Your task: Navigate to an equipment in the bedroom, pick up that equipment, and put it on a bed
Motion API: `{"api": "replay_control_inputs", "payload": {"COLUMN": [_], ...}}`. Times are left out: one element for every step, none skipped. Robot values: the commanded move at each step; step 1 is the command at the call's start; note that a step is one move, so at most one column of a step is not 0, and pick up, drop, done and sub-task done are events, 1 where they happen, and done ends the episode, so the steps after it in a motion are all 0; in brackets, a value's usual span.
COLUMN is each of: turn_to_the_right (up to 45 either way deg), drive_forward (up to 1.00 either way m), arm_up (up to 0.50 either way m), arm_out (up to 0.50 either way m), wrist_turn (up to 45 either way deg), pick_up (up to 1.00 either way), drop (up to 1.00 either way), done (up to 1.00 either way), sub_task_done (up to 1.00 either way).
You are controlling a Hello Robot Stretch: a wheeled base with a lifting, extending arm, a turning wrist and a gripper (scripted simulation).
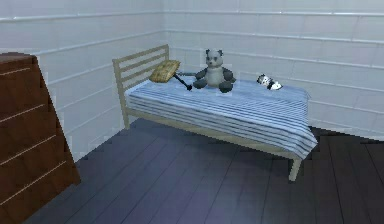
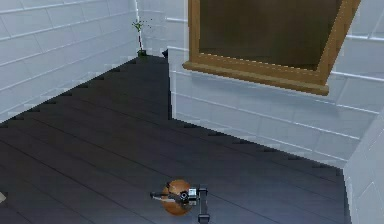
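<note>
The fingers (image 2: 158, 195) of the gripper (image 2: 165, 197) sit low in the arm side view, just left of the bottom middle, at a round orange-brown ball (image 2: 178, 188); I cannot tell whether they grip it or whether it rests on the dark floor (image 2: 90, 140). In the forward view the bed (image 1: 250, 120) with its striped blue cover stands at the centre, carrying 2 panda toys (image 1: 213, 70) and 1 yellow cushion (image 1: 164, 71) toward its upper left end. A brown dresser (image 1: 30, 130) stands at the left edge
</note>
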Motion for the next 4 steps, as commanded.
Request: {"api": "replay_control_inputs", "payload": {"turn_to_the_right": [0.0, 0.0, 0.0, 0.0], "drive_forward": [0.00, 0.00, 0.00, 0.00], "arm_up": [0.00, -0.30, 0.00, 0.10], "arm_out": [0.00, 0.00, 0.00, 0.00], "wrist_turn": [27.0, 0.0, 0.0, 0.0], "pick_up": [0.00, 0.00, 1.00, 0.00], "drop": [0.00, 0.00, 0.00, 0.00], "done": [0.00, 0.00, 0.00, 0.00], "sub_task_done": [0.00, 0.00, 0.00, 0.00]}}
